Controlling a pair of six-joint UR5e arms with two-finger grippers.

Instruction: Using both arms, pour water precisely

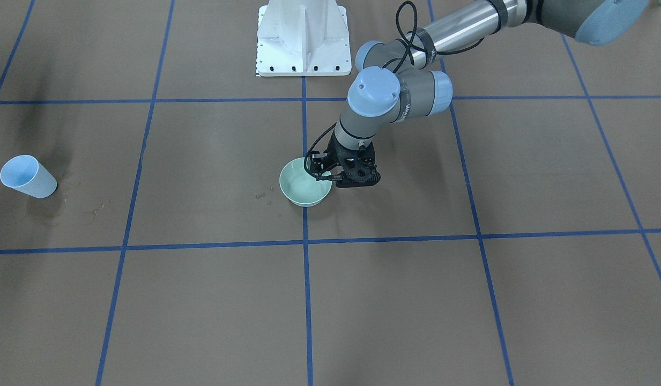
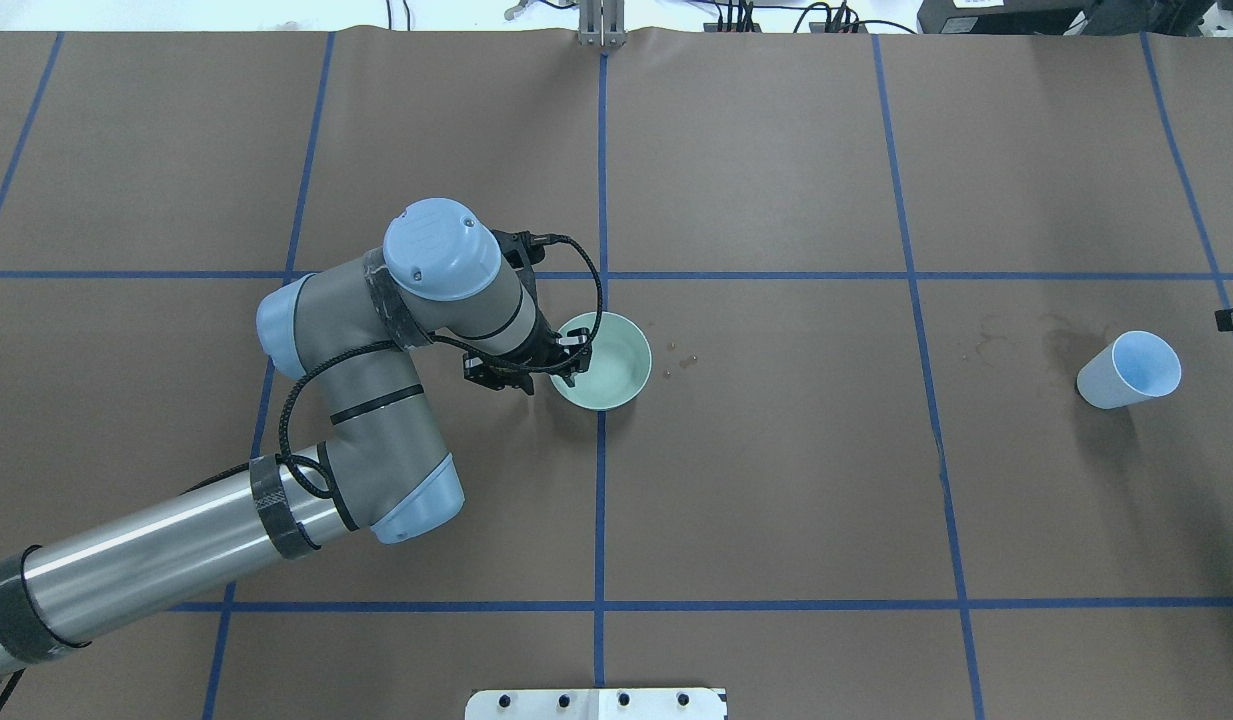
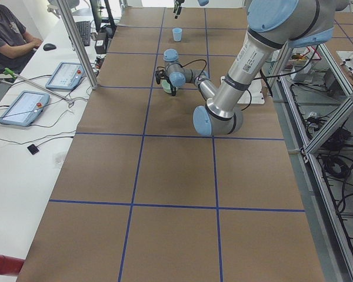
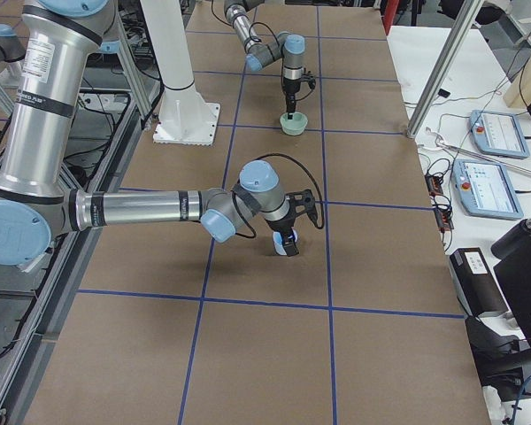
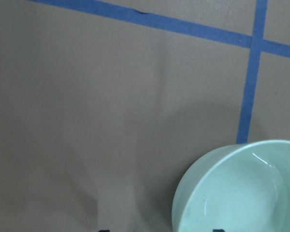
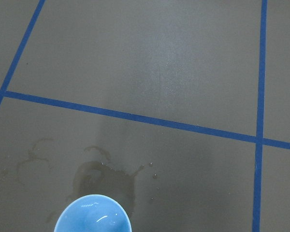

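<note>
A mint-green bowl (image 2: 616, 365) stands near the table's middle, also in the front view (image 1: 303, 187) and the left wrist view (image 5: 241, 193). Faint glints in it suggest water (image 5: 261, 157). My left gripper (image 2: 566, 365) is down at the bowl's rim. In the left wrist view its two fingertips are wide apart, one outside the rim and one inside, so it is open. A light blue cup (image 2: 1128, 370) stands alone at the far right, also in the right wrist view (image 6: 93, 215). My right gripper (image 4: 288, 232) hangs near the cup, apart from it. It is open.
Small water drops (image 2: 681, 360) lie on the brown table beside the bowl. A wet stain (image 6: 101, 174) spreads by the cup. The white pedestal (image 1: 303, 37) stands at the robot's side of the table. Blue tape lines cross the table. Operators' desks (image 3: 23, 106) run along one edge.
</note>
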